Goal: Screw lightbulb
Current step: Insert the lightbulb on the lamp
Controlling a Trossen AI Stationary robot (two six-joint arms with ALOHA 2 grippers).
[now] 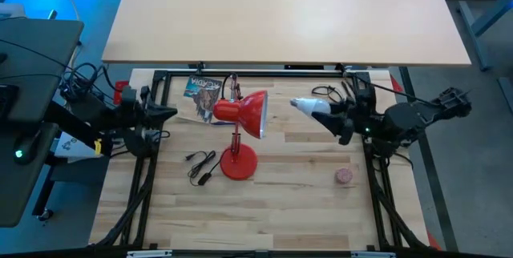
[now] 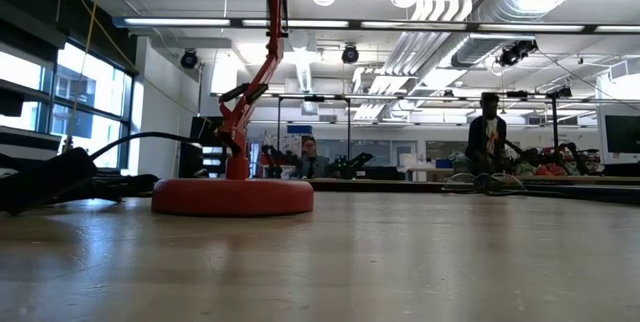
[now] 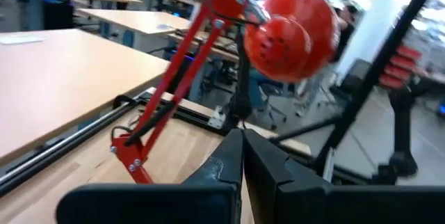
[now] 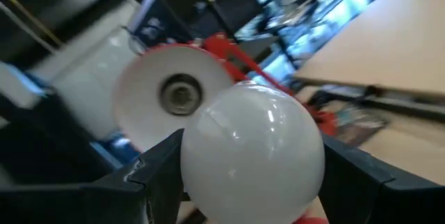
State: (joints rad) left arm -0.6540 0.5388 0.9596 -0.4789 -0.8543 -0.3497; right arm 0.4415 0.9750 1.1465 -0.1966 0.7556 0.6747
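A red desk lamp stands mid-table on its round base [image 1: 238, 164] [image 2: 232, 197]. Its shade [image 1: 244, 112] [image 3: 292, 26] opens toward the table's right, and the white inside with the socket [image 4: 181, 92] faces my right gripper. That gripper [image 1: 319, 112] [image 4: 254, 175] is shut on the white lightbulb [image 1: 303, 105] [image 4: 254, 151], just right of the shade's mouth. My left gripper [image 1: 170, 114] [image 3: 242, 158] is shut on nothing, left of the lamp and clear of it. My right gripper pinches the lightbulb's round glass globe [image 4: 198, 161] between its two fingers [image 4: 149, 175], one on each side. The fingers come in level from the table's right. The bulb is lifted clear of the table, with its narrow end [image 1: 293, 103] pointing at the shade's open mouth.
A black cord with a plug [image 1: 200, 166] lies left of the lamp's base. A small pink ball [image 1: 344, 176] rests at the right. A printed card [image 1: 204, 88] lies behind the shade. A second tabletop [image 1: 280, 18] borders the far edge.
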